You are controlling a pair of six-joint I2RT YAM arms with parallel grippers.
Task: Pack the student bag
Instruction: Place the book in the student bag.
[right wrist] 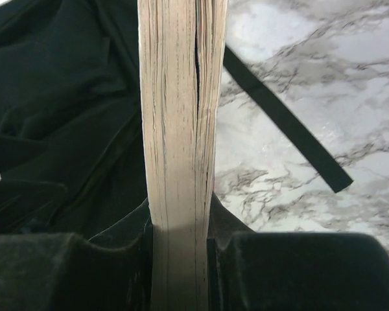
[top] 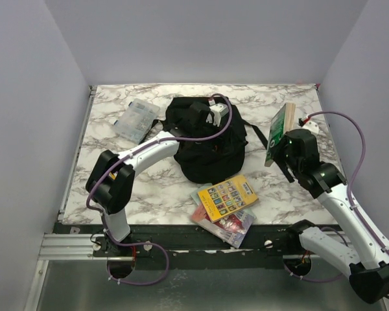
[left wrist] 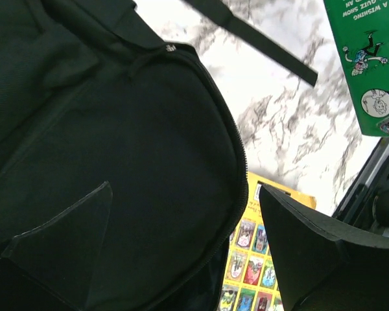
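Student bag [top: 207,152] sits on the table [top: 149,188]; left gripper [left wrist: 185,194] hangs over it, jaws wide, nothing held. Right gripper [right wrist: 179,259] clamps a green book [top: 280,133] edge-up, likely for slotting in.

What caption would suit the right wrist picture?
The right gripper clamps a book upright near the student bag.
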